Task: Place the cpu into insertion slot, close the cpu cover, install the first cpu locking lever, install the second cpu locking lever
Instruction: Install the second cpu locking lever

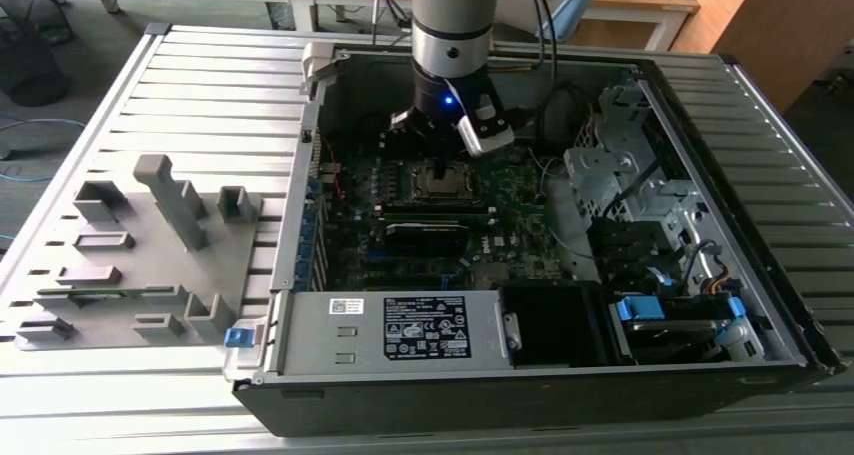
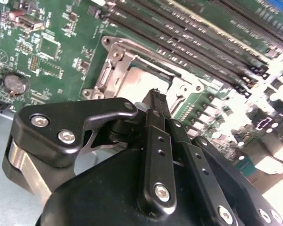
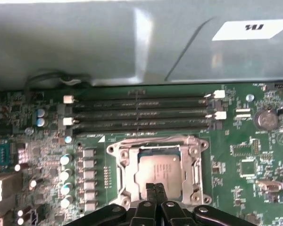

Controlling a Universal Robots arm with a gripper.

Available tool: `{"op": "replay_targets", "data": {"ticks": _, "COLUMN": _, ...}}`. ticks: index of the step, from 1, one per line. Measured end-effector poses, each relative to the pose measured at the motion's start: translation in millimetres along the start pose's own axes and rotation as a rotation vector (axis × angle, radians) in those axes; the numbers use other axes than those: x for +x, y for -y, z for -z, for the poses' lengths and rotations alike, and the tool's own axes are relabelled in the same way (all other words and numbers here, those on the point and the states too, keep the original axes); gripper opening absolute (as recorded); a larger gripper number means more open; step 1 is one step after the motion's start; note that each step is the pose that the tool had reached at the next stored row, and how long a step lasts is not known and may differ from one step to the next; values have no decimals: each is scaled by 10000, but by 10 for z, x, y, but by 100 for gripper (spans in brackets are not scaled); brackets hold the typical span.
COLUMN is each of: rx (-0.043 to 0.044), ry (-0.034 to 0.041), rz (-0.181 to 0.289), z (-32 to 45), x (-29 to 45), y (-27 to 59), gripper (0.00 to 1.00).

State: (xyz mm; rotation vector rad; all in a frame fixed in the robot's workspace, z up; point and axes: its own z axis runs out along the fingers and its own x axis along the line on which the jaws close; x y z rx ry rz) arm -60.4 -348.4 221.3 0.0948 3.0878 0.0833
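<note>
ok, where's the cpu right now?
The cpu sits in the insertion slot under the cpu cover, beside the long memory slots, just beyond the claw tips.

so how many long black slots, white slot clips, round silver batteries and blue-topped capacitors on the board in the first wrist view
long black slots: 4
white slot clips: 4
round silver batteries: 1
blue-topped capacitors: 7
total: 16
The cpu sits in the insertion slot, the gripper at its edge.
</note>
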Motion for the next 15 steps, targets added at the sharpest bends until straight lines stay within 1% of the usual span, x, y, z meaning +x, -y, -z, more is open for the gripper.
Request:
{"op": "replay_targets", "data": {"ticks": 2, "rx": -1, "ry": 1, "rz": -2, "z": -5, "x": -35, "y": -25, "gripper": 10}}
{"op": "replay_targets", "data": {"ticks": 4, "rx": -1, "ry": 1, "rz": -1, "z": -7, "x": -53, "y": -36, "gripper": 10}}
{"op": "replay_targets", "data": {"ticks": 15, "rx": -1, "ry": 1, "rz": -2, "z": -8, "x": -73, "y": -36, "gripper": 10}}
